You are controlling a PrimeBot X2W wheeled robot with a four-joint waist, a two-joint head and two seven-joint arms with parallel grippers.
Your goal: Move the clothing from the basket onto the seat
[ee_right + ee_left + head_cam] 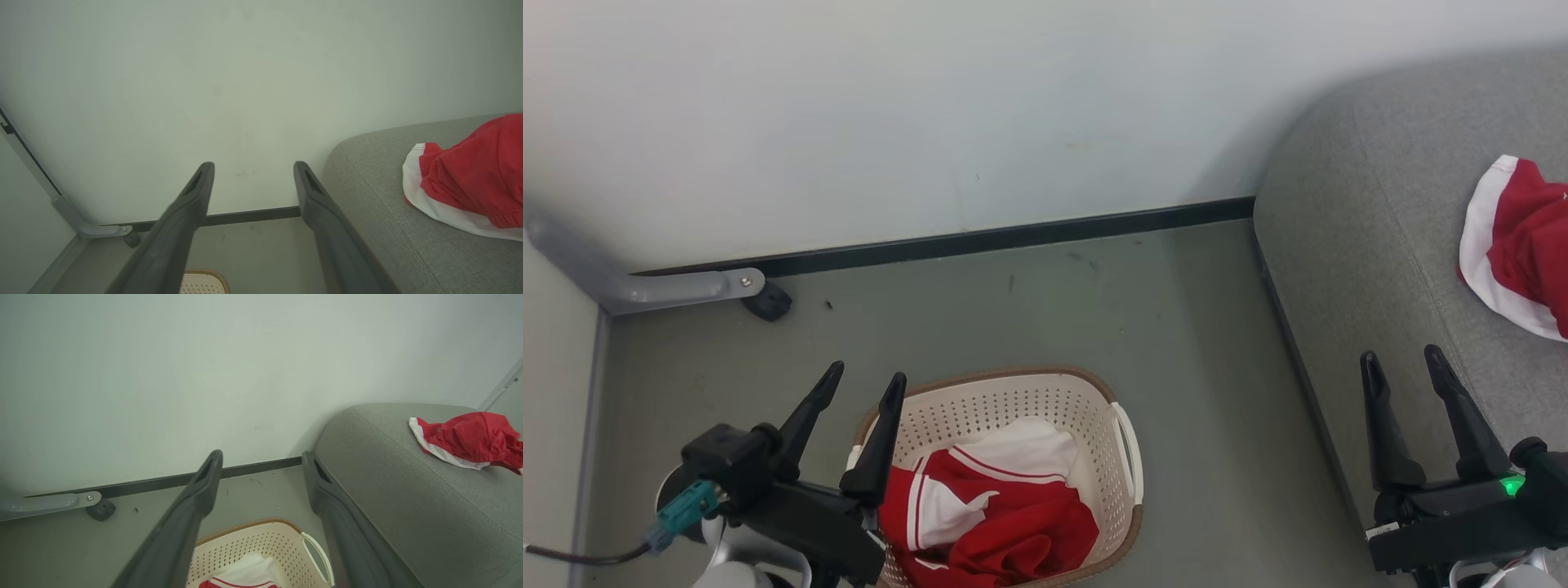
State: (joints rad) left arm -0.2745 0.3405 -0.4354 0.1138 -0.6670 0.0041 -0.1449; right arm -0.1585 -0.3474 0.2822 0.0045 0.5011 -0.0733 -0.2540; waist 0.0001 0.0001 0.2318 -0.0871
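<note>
Hovering by the left rim of the laundry basket (1013, 404), the left gripper (866, 378) holds its two dark fingers spread, with nothing between them. A red and white garment (1005, 523) lies crumpled in the basket's near half, just right of and below that gripper, its white panel toward the middle and its red folds toward the near wall. The right gripper (1401, 358), likewise open and empty, hangs above the front edge of the grey seat (1364, 245), well apart from the basket, so the left arm is plainly nearer. Another red garment (1523, 237) already rests on the seat, away from its rounded corner. The next reach likely goes down and slightly right into the basket.
</note>
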